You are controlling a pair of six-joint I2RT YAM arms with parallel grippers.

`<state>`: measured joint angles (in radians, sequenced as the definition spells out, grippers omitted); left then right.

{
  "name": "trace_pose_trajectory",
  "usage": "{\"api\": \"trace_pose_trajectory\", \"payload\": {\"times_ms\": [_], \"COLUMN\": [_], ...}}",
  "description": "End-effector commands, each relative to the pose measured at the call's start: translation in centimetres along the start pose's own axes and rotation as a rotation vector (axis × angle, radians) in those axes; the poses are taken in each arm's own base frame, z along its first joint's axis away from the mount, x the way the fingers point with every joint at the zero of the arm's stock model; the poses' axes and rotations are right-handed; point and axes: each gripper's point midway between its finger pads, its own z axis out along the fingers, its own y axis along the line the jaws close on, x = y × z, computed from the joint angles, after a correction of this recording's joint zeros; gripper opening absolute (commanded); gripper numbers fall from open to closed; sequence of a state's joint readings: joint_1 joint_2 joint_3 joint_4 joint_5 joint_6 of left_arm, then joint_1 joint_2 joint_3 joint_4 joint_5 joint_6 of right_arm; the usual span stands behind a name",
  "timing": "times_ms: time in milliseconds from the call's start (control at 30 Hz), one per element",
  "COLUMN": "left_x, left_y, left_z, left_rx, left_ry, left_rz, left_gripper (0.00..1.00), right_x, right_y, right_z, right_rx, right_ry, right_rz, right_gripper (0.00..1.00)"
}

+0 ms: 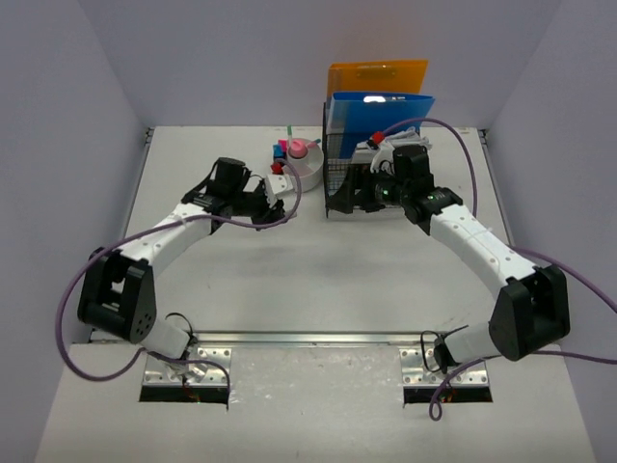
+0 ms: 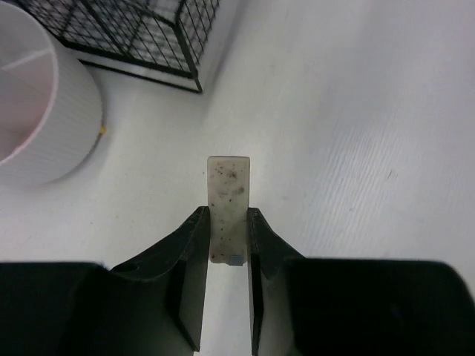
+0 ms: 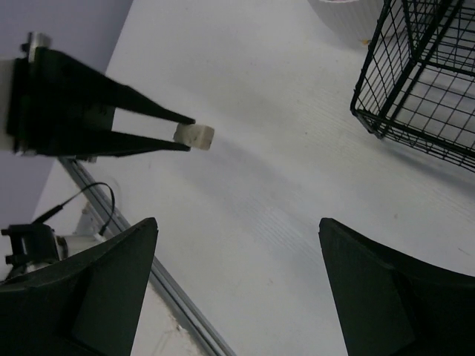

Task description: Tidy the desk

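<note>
Surface [image 1: 318, 280]: white and flat, with lavender walls [image 1: 87, 96] around it and a silver rail [image 1: 308, 339] along the near edge by the two arm bases. It lies under both arms and carries the cup and the basket.

Left claw [image 2: 228, 215]: narrow, pinched on a small off-white block [image 2: 228, 185] speckled with dark flecks. The two fingers press on its long sides, and most of the block sticks out past the tips. The claw sits left of centre, near a white ribbed cup [image 2: 37, 111]. The block is held clear of the surface.

Right claw [image 3: 237, 222]: wide, with nothing between the fingers. It hangs at the near side of a black wire basket [image 3: 415, 74] and faces the left claw, well apart from it.

Far middle of the surface: the cup holds a pink item [image 1: 300, 148] and a green stick [image 1: 288, 130]. The small red piece [image 1: 277, 167] just beside its left wall is the plug of the left arm's cable. The basket stands just right of the cup. A blue folder [image 1: 381, 114] stands upright in it, and an orange folder [image 1: 376, 75] rises behind the blue one.

A purple cable [image 1: 67, 299] trails from each arm.
</note>
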<state>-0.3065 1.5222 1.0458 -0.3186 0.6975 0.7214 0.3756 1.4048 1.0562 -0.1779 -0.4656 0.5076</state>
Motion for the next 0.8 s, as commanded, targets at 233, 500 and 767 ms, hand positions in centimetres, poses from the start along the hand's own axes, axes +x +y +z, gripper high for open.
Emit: {"api": "trace_pose_trajectory", "payload": {"times_ms": [233,500,767], "left_x": [-9.6,-11.6,-12.0], "left_y": [3.2,2.6,2.1], "left_z": [-5.1,-5.5,-5.7], "left_rx": [-0.279,-0.24,-0.217], "left_ry": [-0.303,-0.389,-0.4], "left_rz": [-0.265,-0.342,-0.354], "left_gripper": [0.0,0.0,0.0], "right_x": [-3.4,-4.7,-6.2], "right_y": [6.1,7.2,7.4], "right_z": [3.0,4.0,5.4], "right_rx": [-0.184,-0.24,-0.242], "right_ry": [-0.014,-0.05,-0.072], "right_rz": [0.149,0.195,0.234], "right_gripper": [0.82,0.66,0.59]}}
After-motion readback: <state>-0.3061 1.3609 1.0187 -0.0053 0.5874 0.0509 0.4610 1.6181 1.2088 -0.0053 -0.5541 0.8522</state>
